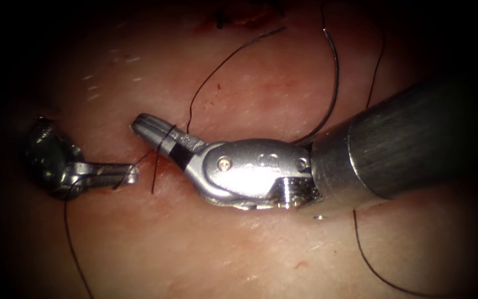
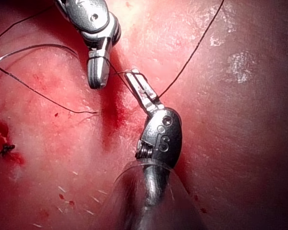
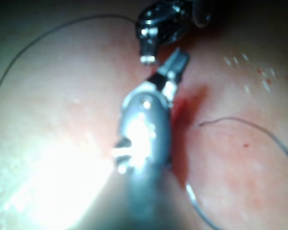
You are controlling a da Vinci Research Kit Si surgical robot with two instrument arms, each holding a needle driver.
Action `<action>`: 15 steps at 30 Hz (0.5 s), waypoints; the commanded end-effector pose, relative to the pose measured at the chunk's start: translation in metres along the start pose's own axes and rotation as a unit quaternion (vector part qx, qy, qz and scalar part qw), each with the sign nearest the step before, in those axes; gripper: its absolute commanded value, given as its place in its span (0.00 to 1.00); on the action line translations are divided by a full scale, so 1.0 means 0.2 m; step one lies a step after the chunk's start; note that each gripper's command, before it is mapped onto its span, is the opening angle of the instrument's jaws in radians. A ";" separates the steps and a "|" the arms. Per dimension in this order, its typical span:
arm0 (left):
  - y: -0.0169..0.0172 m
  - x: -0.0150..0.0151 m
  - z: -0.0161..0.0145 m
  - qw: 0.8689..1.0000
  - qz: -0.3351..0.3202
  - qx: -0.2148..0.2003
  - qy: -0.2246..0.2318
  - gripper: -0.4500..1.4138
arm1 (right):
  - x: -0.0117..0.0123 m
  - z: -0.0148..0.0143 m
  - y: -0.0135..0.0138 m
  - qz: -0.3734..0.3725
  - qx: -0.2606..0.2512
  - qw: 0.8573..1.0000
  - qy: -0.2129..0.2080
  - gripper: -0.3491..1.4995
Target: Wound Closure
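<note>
My right tool's jaws (image 1: pixel 149 128) are shut and point left over the cut (image 1: pixel 160 169) in the tissue (image 1: pixel 222 249). The dark thread (image 1: pixel 222 61) is looped around them near their base. My left tool's jaws (image 1: pixel 131 174) are shut on the thread just left of the cut, with a short tail (image 1: pixel 154 180) hanging beside them. The curved needle (image 1: pixel 334 77) lies free on the tissue right of the cut, behind the right tool's shaft, held by neither tool. The left wrist view has the left jaws (image 2: pixel 138 85) tip to tip with the right jaws (image 2: pixel 97 74). The right jaws (image 3: pixel 177 61) look shut there too.
An earlier stitch knot (image 1: pixel 219 21) sits in a separate wound away from the cut. Red fluid (image 2: pixel 113 112) stains the tissue around the jaws. Loose thread (image 1: pixel 372 266) trails over the tissue below the right shaft (image 1: pixel 416 138), and more hangs from the left tool (image 1: pixel 73 243).
</note>
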 end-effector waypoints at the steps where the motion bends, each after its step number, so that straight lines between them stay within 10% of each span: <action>1: 0.008 -0.002 0.006 1.000 -0.004 0.001 0.000 0.00 | -0.003 0.002 -0.007 -0.002 0.001 1.000 -0.010 0.00; 10: 0.013 -0.001 0.013 1.000 -0.002 0.005 -0.009 0.00 | -0.004 0.012 -0.010 -0.007 -0.009 1.000 -0.019 0.00; 11: 0.015 0.000 0.013 1.000 -0.002 0.003 -0.010 0.00 | -0.004 0.014 -0.010 -0.007 -0.012 1.000 -0.019 0.29; 12: 0.015 0.000 0.013 1.000 -0.002 0.003 -0.010 0.00 | -0.004 0.014 -0.010 -0.007 -0.012 1.000 -0.019 0.29; 14: 0.017 0.002 0.013 1.000 -0.003 0.000 -0.013 0.00 | -0.005 0.017 -0.011 -0.005 -0.024 1.000 -0.020 0.74; 15: 0.017 0.002 0.013 1.000 -0.003 0.000 -0.013 0.00 | -0.005 0.017 -0.011 -0.005 -0.024 1.000 -0.020 0.74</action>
